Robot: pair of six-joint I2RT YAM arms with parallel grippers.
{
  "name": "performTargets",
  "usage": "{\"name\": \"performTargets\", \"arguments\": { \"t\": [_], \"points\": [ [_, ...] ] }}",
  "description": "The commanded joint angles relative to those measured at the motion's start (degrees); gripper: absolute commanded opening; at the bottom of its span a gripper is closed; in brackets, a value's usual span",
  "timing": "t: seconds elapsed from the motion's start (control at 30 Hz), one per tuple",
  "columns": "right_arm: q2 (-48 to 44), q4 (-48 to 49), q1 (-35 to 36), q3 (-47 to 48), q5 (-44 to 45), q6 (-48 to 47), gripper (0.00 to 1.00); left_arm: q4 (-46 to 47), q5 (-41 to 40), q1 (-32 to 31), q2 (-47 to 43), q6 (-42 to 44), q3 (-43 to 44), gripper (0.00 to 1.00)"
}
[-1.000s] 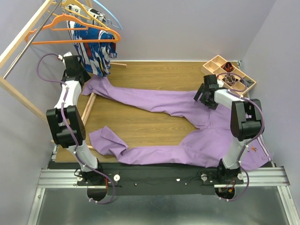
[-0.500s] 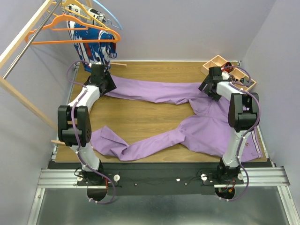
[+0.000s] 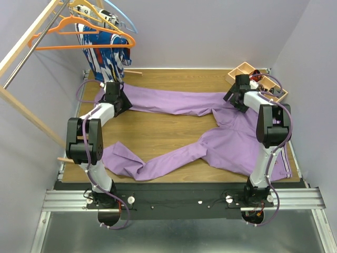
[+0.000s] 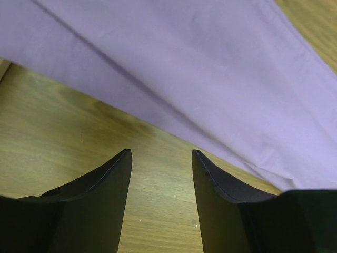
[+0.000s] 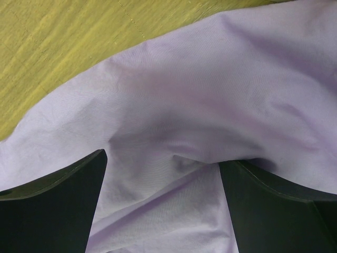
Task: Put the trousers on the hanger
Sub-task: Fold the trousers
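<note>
The lilac trousers [image 3: 210, 145] lie spread on the wooden table, one leg running along the back, the other bending toward the front left. My left gripper [image 3: 122, 99] sits at the far-left end of the back leg. In the left wrist view it [image 4: 160, 155] is open over bare wood, the trousers [image 4: 210, 68] just beyond the fingertips. My right gripper [image 3: 233, 98] is low over the crotch area at the back right. In the right wrist view it [image 5: 163, 158] is wide open, with folded trousers cloth [image 5: 210, 95] lying between the fingers. The orange hanger [image 3: 52, 47] hangs on the rack at the top left.
A blue, white and red patterned garment [image 3: 105, 58] hangs under the rack's wooden frame [image 3: 21, 52], beside a light blue hanger [image 3: 126, 21]. A wooden compartment tray [image 3: 260, 79] stands at the back right corner. The purple walls close in on three sides.
The trousers were dragged toward the back of the table. My left gripper came in from the far left, then opened at the leg end. The right gripper moved back right.
</note>
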Motion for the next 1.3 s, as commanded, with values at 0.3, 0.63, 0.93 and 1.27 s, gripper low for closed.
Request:
{"name": "performTargets", "arguments": {
  "t": [0.3, 0.63, 0.93, 1.27],
  "points": [
    [3.2, -2.6, -0.4, -3.7, -4.7, 2.9, 0.95, 5.9, -7.2, 1.2, 6.0, -4.5, 0.3, 0.58],
    [3.8, -2.6, -0.4, -2.6, -5.6, 2.9, 0.95, 11.1, -8.0, 1.3, 8.7, -5.8, 0.7, 0.49],
    [3.4, -2.6, -0.4, -2.8, -4.7, 2.7, 0.95, 11.5, -9.0, 1.4, 8.8, -5.0, 1.1, 0.0],
    [3.0, -2.7, -0.6, -4.2, -3.5, 2.9, 0.95, 10.5, -11.5, 4.9, -7.1, -3.0, -8.4, 0.0]
  ]
}}
